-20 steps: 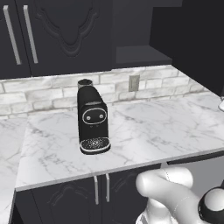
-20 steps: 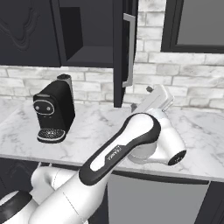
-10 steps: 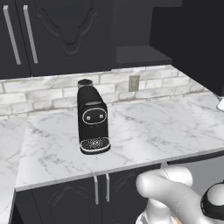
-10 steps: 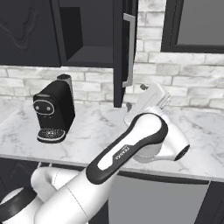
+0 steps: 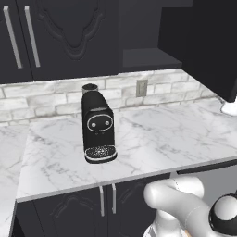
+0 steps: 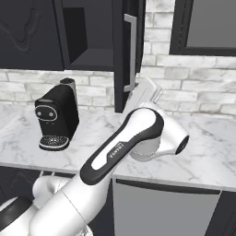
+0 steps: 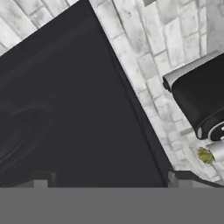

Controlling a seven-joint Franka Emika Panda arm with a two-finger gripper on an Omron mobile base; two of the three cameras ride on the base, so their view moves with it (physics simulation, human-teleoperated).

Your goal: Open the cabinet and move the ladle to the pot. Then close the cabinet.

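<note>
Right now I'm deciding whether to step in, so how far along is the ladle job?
Done: the tall black wall cabinet's door with the silver bar handle is swinging shut. In hand: nothing; the end effector is open, facing the door's carved panel. Left: finish closing the door.

This is a home kitchen, rendered rather than filmed. A white marble counter [image 5: 152, 139] runs across the middle of the left base view, backed by a pale brick backsplash [image 5: 51, 95] with a wall socket [image 5: 141, 87], and a black pod coffee machine [image 5: 97, 125] stands on it left of centre. Black wall cabinets with carved doors and long silver bar handles [image 5: 30, 28] fill the upper left, and black under-counter cabinets [image 5: 88, 208] line the bottom.
</note>
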